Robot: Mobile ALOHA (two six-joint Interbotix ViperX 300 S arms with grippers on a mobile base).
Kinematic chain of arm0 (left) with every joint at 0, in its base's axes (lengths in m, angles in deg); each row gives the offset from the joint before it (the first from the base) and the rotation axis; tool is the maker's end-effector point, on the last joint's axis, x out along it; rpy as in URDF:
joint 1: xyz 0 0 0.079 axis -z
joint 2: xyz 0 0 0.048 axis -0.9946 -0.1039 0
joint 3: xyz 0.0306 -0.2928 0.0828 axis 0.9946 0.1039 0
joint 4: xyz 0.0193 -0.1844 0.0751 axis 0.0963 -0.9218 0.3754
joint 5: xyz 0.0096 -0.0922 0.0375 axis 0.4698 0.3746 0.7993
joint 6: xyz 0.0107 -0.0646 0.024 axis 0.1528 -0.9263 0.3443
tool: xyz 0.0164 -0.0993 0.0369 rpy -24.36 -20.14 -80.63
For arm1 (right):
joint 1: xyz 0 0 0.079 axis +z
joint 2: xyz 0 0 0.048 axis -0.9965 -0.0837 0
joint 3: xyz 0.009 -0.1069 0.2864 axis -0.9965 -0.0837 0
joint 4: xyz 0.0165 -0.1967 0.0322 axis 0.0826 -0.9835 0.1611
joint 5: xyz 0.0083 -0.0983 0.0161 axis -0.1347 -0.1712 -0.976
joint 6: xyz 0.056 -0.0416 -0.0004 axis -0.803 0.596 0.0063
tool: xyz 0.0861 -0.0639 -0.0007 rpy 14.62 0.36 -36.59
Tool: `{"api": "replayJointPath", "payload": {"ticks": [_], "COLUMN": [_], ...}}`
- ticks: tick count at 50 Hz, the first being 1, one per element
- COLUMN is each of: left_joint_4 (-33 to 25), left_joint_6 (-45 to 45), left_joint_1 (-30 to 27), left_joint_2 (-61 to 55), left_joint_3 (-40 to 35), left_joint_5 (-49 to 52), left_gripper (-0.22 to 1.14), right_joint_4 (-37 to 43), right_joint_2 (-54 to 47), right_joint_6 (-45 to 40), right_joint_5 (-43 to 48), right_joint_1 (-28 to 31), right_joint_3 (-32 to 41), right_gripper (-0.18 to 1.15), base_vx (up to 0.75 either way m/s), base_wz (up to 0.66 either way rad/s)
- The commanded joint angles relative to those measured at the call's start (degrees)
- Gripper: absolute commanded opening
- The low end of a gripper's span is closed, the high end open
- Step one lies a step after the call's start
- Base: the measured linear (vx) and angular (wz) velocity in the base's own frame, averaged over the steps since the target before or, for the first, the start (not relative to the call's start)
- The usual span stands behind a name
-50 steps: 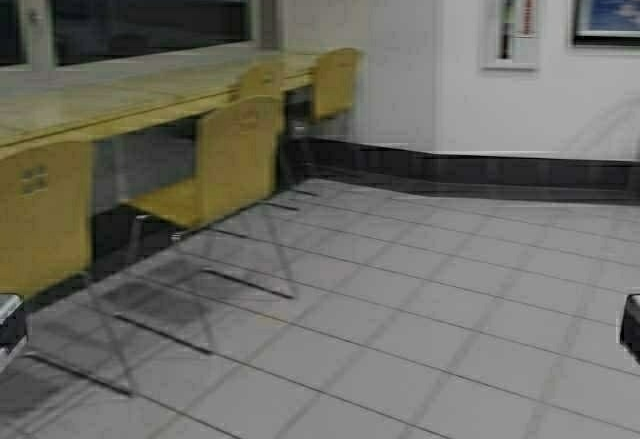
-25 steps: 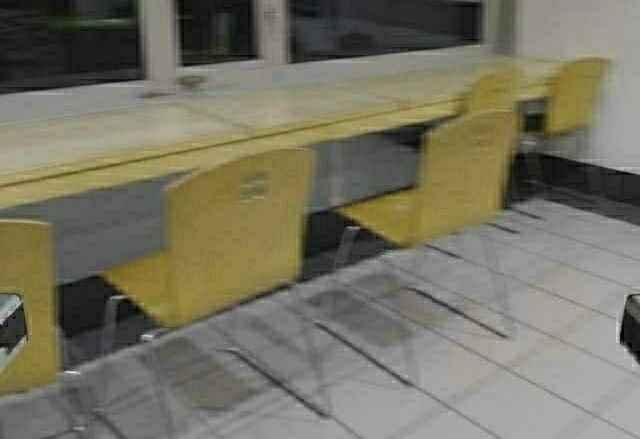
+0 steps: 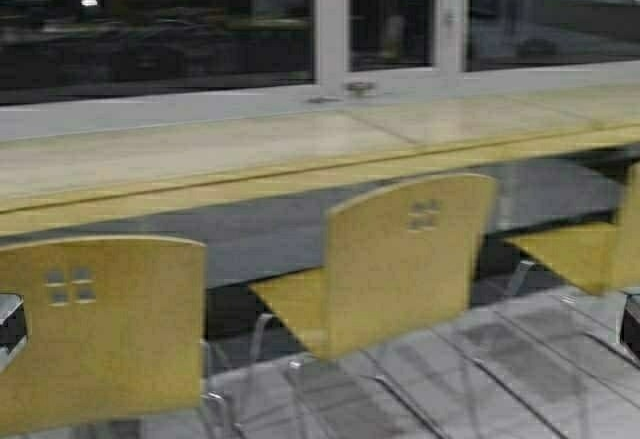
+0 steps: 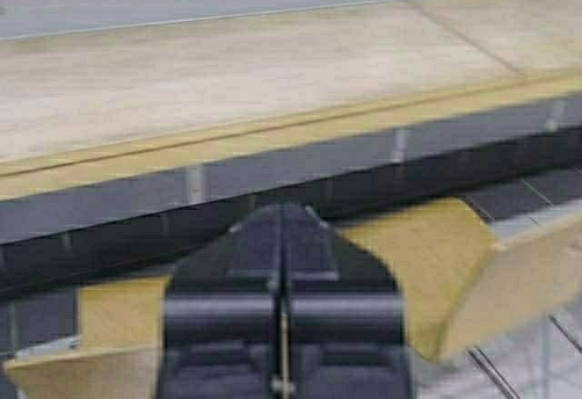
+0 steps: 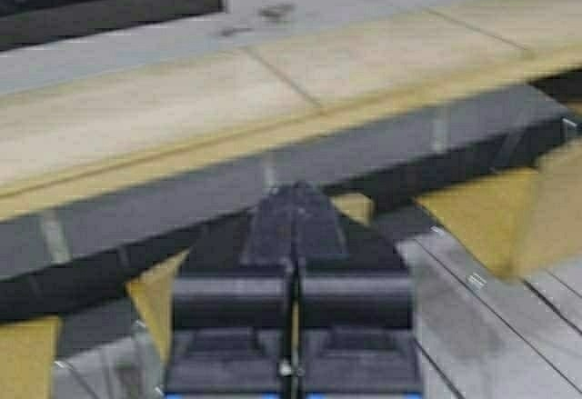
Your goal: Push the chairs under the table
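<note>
Black left hand [image 4: 284, 326] and right hand [image 5: 293, 322]: fingers pressed together, empty, each seen only in its own wrist view, aimed at the worktop [image 3: 200, 154]. Mustard chairs, high view: one lower left [image 3: 100, 329], one centre [image 3: 400, 259], one at right edge [image 3: 590, 249], all standing out from the worktop's yellowish front edge. Dark windows [image 3: 150, 19] fill the upper frame.

Mustard-yellow chairs [image 3: 400, 259] (chrome-legged); pale beige table [image 3: 200, 154].
</note>
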Motion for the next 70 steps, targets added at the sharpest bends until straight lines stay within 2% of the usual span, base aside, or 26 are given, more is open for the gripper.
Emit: {"api": "replayJointPath", "payload": {"ticks": [1, 13, 27, 38, 70], "left_joint_4": [0.0, 0.26, 0.26, 0.26, 0.0], "left_joint_6": [-1.23, -1.41, -1.41, -1.76, -2.29], "left_joint_1": [0.09, 0.09, 0.09, 0.09, 0.09], "left_joint_2": [0.26, -0.7, -7.12, -5.19, -3.69], "left_joint_3": [0.26, -0.88, -2.46, -2.29, -1.14], "left_joint_5": [0.62, 0.62, 0.35, 0.44, 0.79], "left_gripper": [0.03, 0.03, 0.03, 0.03, 0.04], "right_joint_4": [-0.09, -0.26, -0.18, -0.09, 0.0], "right_joint_2": [-0.44, -2.02, -0.35, -0.26, 0.26], "right_joint_6": [-0.18, 0.79, 0.53, 0.53, -1.23], "right_joint_5": [0.09, 0.09, -1.49, -1.85, -1.85], "right_joint_1": [0.09, 0.0, 0.0, 0.0, 0.09], "right_joint_3": [1.05, 1.41, 0.7, 0.79, 0.35], "right_gripper": [0.05, 0.05, 0.05, 0.05, 0.06], "base_vx": [0.34, 0.3, 0.26, 0.28, 0.21], "base_wz": [0.43, 0.41, 0.41, 0.36, 0.11]}}
